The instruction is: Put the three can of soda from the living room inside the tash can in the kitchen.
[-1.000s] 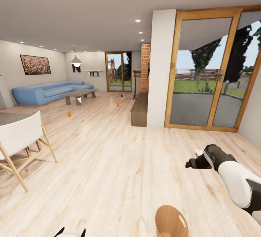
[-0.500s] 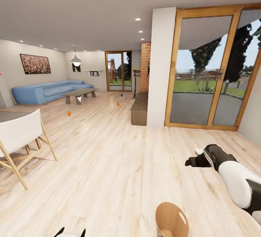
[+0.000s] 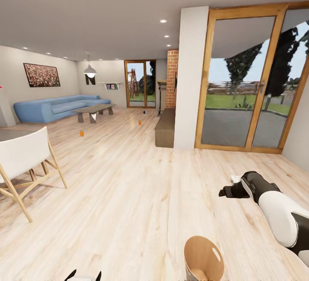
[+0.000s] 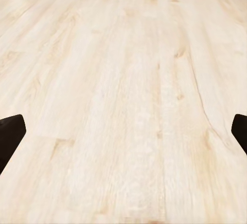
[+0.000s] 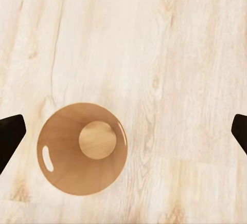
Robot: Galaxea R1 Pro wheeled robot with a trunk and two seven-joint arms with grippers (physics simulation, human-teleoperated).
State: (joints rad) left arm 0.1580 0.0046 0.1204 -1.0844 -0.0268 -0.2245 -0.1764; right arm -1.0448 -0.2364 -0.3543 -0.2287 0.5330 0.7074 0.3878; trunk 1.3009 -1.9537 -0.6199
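Where floor [image 3: 128, 195] spreads, white chair [image 3: 23, 160].

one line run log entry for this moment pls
phase: start | trash can: empty, on floor near base | soda cans: orange, orange, blue on far floor | left gripper: open | right gripper: open

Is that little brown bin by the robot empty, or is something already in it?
Empty. The right wrist view looks straight down into the bin, which stands upright on the floor, and shows its bare coppery bottom with no cans inside.
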